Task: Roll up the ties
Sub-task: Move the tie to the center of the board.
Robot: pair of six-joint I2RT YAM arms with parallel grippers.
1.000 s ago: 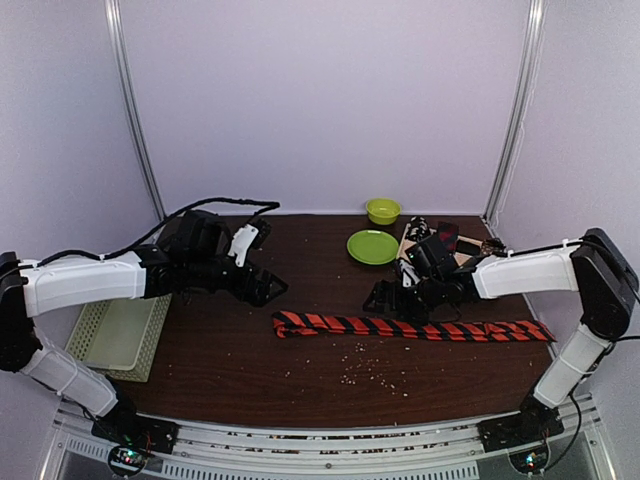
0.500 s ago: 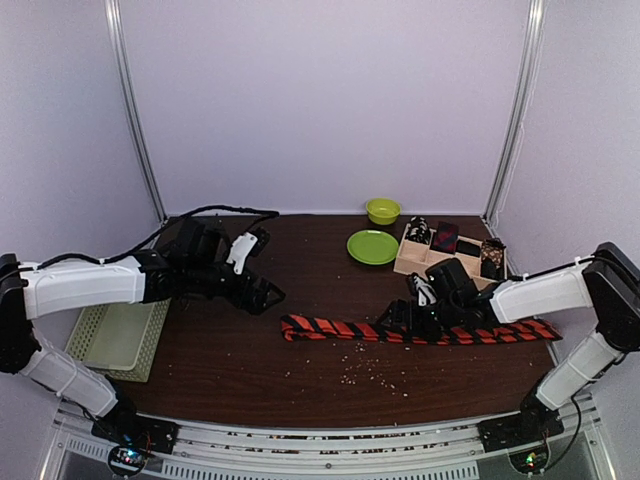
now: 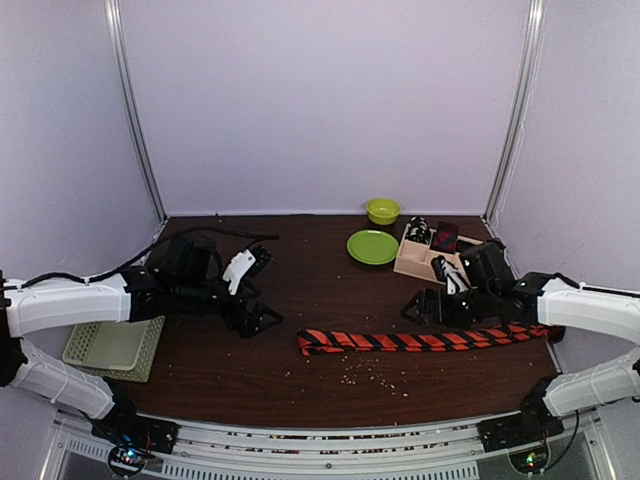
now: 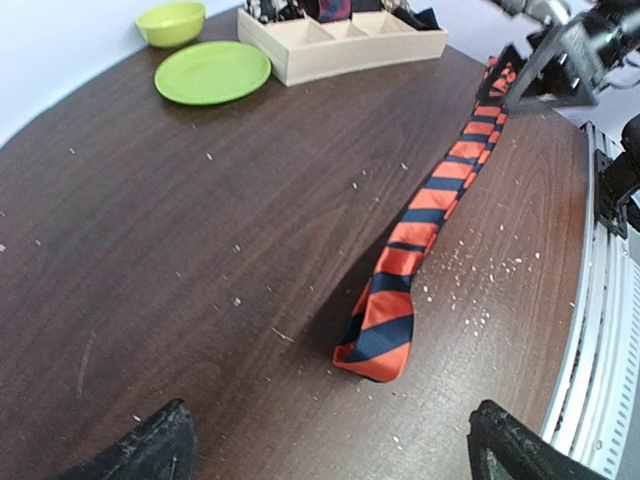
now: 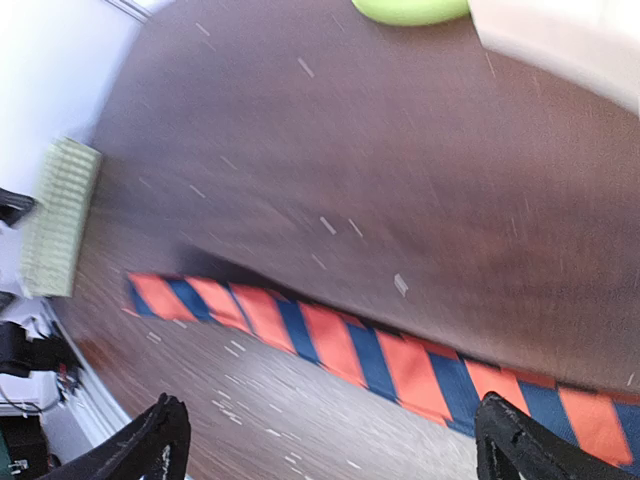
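1. The dark wooden table (image 3: 300,270) carries everything; a pale green basket (image 3: 110,345) sits at its near left edge
2. The left gripper (image 3: 260,296) hangs over the table's left half, well apart from the tie, its jaws spread wide and holding nothing
3. The right gripper (image 3: 427,302) hovers just far of the tie's right half, also spread wide with nothing between its fingers; its wrist view is blurred
4. The orange-red striped tie (image 3: 420,341) lies doubled over in a long strip, left to right across the near right part of the table, with no turn rolled in it
5. A wooden box (image 3: 413,264) at the far right holds other ties (image 3: 445,237); beside it sits a green plate (image 3: 372,247)
6. Judgement: this is the approach before the first roll. Next, one gripper must drop onto a tie end, pinch it and fold it over itself, while the other steadies the strip
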